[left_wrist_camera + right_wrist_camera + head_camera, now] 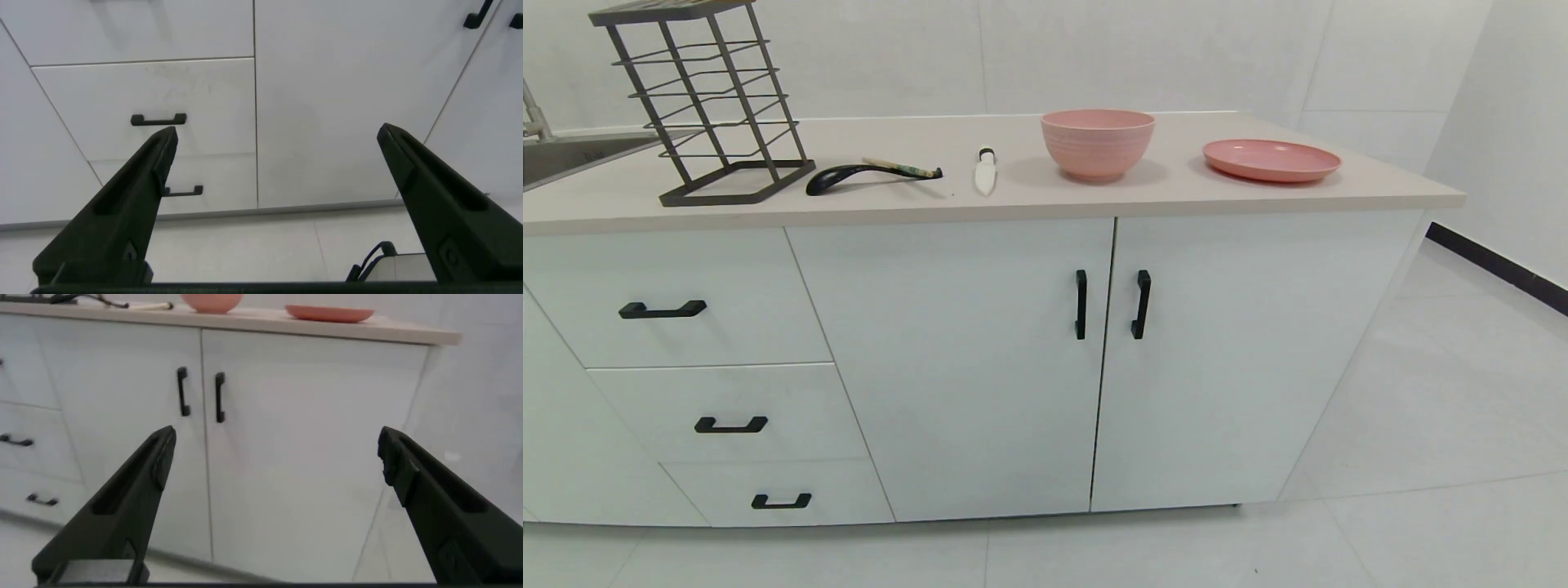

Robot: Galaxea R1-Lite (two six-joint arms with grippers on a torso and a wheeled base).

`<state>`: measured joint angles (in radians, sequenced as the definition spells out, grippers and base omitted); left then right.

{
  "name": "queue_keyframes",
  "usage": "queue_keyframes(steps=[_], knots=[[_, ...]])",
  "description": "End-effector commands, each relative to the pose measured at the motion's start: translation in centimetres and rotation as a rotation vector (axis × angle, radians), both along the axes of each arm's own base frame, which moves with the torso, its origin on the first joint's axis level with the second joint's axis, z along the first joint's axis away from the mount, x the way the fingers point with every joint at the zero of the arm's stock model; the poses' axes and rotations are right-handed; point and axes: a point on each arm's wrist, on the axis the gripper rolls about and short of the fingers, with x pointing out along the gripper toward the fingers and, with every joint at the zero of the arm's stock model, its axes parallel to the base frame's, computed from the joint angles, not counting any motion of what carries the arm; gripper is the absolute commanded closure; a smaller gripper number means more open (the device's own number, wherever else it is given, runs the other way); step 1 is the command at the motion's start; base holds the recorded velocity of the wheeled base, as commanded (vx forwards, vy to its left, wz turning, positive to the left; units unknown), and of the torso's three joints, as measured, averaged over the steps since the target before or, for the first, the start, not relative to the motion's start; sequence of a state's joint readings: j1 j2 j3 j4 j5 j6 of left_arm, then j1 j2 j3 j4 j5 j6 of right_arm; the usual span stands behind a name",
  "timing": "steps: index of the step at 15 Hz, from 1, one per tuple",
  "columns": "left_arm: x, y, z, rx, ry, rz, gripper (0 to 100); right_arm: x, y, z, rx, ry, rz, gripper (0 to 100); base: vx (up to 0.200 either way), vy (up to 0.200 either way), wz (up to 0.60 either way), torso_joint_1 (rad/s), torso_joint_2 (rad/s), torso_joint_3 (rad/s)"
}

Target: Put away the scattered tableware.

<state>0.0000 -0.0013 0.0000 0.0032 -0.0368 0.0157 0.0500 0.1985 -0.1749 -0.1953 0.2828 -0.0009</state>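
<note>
Left jaws stand wide apart with nothing between them, held low in front of the shut drawers (155, 98). The right jaws are likewise apart and bare, facing the two shut cupboard doors (270, 441) from below the level of the tabletop (1176, 196).

All the tableware lies on that tabletop, untouched. A pink bowl (1098, 143) stands upright near the middle, and a pink plate (1272, 159) lies flat well to its right. Left of the bowl is a small white knife (985, 171), then a black spoon (849, 174) with a pair of chopsticks (898, 167) resting against its handle. A wire dish rack (715, 98) stands at the left end, just beside the spoon's bowl, with a sink (580, 155) behind it.

Nothing has been picked up yet, so the step in hand looks like the approach. Both arms must rise above the tabletop edge before reaching in. The rack seems the likely home for the plate and bowl, though a drawer may suit the small pieces; I cannot tell which is meant.

Taking one piece at a time would be wise. The plate is shallow, so pinch its rim from the near edge. Grip the bowl by its wall. Lift the chopsticks before the spoon, or they may roll.
</note>
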Motion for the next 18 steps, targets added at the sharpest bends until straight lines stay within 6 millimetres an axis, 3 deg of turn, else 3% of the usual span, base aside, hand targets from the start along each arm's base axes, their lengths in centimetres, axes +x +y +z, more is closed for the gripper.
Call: queue_keyframes(steps=[1, 5, 8, 13, 18], knots=[[0.0, 0.0, 0.0, 0.000, 0.001, 0.000, 0, 4.0, 0.6, 2.2, -0.030, 0.213, 0.193, 0, 0.000, 0.000, 0.00, 0.000, 0.00, 0.000], [0.0, 0.0, 0.0, 0.000, 0.001, 0.000, 0, 8.9, 2.3, 2.8, -0.060, 0.383, 0.283, 0, 0.000, 0.000, 0.00, 0.000, 0.00, 0.000], [0.0, 0.0, 0.0, 0.000, 0.001, 0.000, 0, 13.8, 4.1, 2.5, -0.075, 0.384, 0.341, 0, 0.000, 0.000, 0.00, 0.000, 0.00, 0.000], [0.0, 0.0, 0.0, 0.000, 0.001, 0.000, 0, 18.8, 6.5, 2.9, -0.074, 0.334, 0.389, 0, 0.000, 0.000, 0.00, 0.000, 0.00, 0.000], [0.0, 0.0, 0.0, 0.001, 0.001, 0.000, 0, 23.2, 9.5, 0.3, -0.090, 0.335, 0.443, 0, 0.000, 0.000, 0.00, 0.000, 0.00, 0.000]])
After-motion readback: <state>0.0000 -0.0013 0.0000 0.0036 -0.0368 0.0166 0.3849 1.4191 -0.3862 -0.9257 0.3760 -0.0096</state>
